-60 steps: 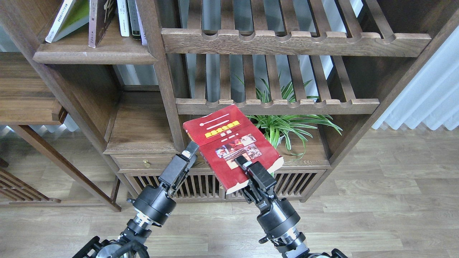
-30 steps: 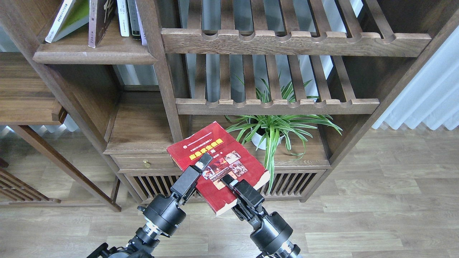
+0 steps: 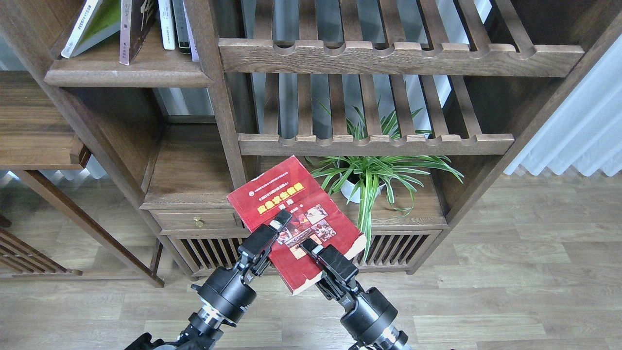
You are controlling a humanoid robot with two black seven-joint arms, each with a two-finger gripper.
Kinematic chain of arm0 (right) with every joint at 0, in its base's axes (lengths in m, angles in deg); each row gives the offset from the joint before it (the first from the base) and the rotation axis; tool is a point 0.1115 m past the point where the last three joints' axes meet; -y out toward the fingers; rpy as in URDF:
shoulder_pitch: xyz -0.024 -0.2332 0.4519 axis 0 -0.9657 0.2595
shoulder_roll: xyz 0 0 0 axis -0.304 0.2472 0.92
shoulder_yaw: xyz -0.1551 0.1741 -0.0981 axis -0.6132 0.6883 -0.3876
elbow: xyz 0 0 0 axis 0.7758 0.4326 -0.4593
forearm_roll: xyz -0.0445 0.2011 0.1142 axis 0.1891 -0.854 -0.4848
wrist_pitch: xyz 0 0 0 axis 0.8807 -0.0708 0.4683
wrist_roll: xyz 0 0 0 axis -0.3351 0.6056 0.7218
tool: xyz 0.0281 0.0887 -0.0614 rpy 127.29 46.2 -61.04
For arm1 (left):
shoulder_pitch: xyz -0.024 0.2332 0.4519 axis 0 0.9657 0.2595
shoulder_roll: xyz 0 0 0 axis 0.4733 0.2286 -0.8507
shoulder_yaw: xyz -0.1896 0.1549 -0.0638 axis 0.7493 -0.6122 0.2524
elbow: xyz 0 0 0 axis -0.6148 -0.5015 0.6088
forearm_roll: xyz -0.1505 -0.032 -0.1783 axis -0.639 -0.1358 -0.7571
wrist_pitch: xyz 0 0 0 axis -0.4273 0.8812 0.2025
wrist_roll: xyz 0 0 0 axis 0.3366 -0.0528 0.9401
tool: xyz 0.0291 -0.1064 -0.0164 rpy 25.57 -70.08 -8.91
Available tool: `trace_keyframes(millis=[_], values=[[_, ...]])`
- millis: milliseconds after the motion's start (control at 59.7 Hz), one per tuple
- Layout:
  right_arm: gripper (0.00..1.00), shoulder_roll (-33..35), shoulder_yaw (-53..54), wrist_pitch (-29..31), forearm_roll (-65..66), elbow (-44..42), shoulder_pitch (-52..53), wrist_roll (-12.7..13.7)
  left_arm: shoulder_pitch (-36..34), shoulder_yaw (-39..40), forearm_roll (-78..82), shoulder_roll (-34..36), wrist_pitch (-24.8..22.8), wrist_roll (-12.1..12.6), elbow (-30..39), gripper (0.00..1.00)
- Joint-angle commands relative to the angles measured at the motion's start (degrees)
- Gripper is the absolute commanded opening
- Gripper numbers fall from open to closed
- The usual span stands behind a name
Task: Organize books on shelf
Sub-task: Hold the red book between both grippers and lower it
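Note:
A red book (image 3: pixel 286 201) with small photos on its cover hangs in the air in front of the bookcase, tilted, cover up. My right gripper (image 3: pixel 311 250) is shut on its near edge, with one finger on the cover. My left gripper (image 3: pixel 278 227) reaches over the book's left edge; its one visible finger lies on the cover and the other is hidden. At the top left, the shelf (image 3: pixel 129 78) carries a leaning yellow-green and white book (image 3: pixel 92 24), a maroon book (image 3: pixel 133 29) and a few thin upright books (image 3: pixel 175 24).
Slatted racks with notched rails (image 3: pixel 374 56) fill the bookcase's middle. A potted spider plant (image 3: pixel 374 175) stands just right of the red book. A low cabinet with a drawer (image 3: pixel 197 221) sits below, a white curtain (image 3: pixel 578 131) hangs at the right, and the floor is wooden.
The red book came down and left, away from the slatted rack, with my right gripper holding it. My left gripper moved right from beside the book onto its cover.

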Motion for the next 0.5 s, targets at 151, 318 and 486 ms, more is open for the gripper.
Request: trace_keyframes(millis=[151, 318, 486], values=[[0.15, 0.0, 0.2, 0.0, -0.22, -0.18, 0.37, -0.24, 0.02, 0.1, 0.09, 0.65, 0.0, 0.26, 0.06, 0.05], [0.17, 0.0, 0.38, 0.0, -0.49, -0.27, 0.54, -0.5, 0.02, -0.07, 0.17, 2.49, 0.0, 0.61, 0.06, 0.05], [0.17, 0.0, 0.55, 0.0, -0.57, -0.27, 0.72, -0.59, 0.02, 0.01, 0.17, 3.37, 0.0, 0.61, 0.06, 0.05]])
